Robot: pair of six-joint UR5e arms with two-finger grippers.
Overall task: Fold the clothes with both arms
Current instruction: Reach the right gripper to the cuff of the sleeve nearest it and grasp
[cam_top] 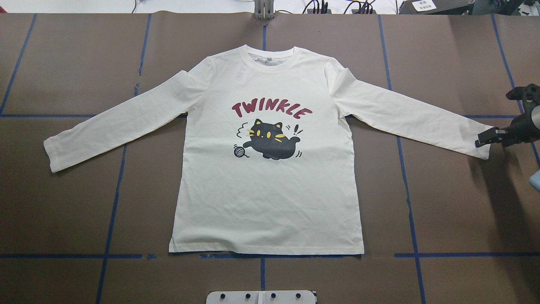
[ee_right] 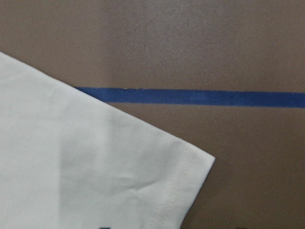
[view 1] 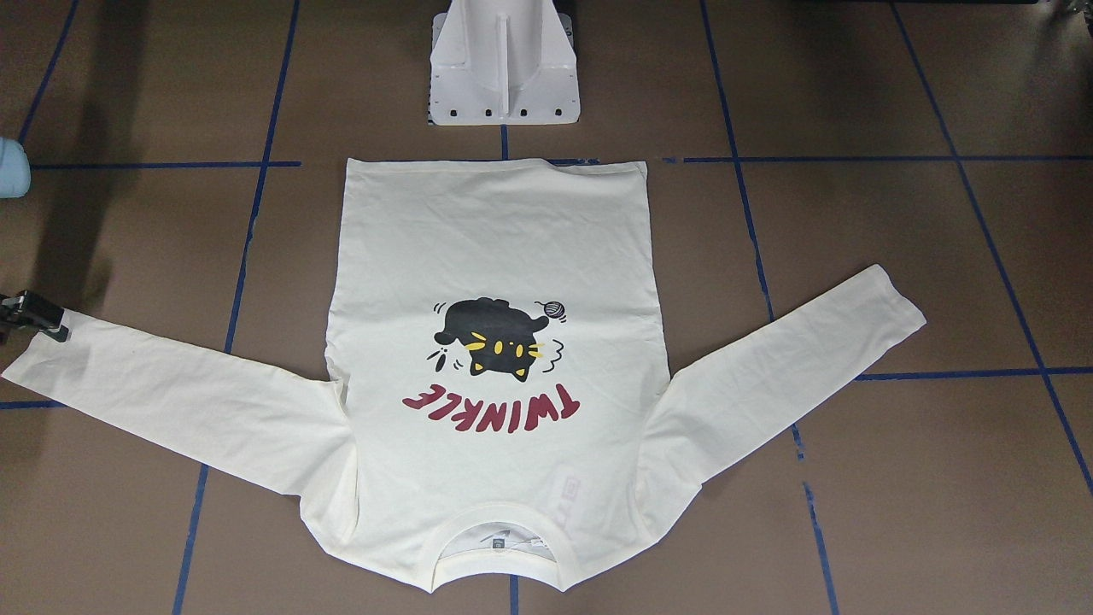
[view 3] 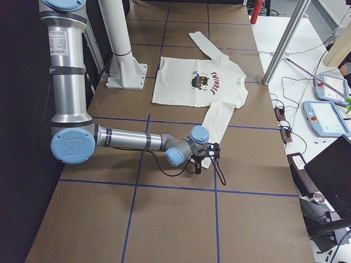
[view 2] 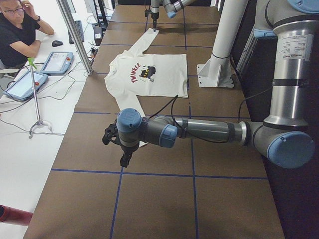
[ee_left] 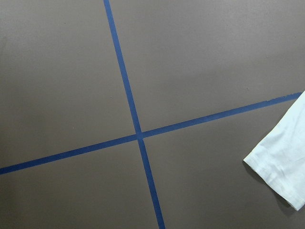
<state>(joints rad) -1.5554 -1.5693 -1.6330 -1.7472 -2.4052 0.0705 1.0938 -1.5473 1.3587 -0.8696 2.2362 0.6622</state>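
The cream long-sleeved T-shirt (cam_top: 270, 198) lies flat on the brown table with its black cat print and "TWINKLE" lettering up and both sleeves spread out. My right gripper (cam_top: 484, 142) is low at the right sleeve's cuff (ee_right: 181, 176), its tip at the cuff's edge (view 1: 58, 331). Its jaws are wide open, and I cannot tell whether they are moving. The fabric there lies flat. My left gripper (view 2: 123, 160) shows only in the exterior left view. It hangs near the other cuff (ee_left: 281, 162), and it is open.
The white pedestal base (view 1: 504, 77) stands just behind the shirt's hem. Blue tape lines (ee_left: 138, 136) cross the table. A person (view 2: 15, 35) sits at a side desk with teach pendants (view 2: 55, 62) beyond the table's far edge.
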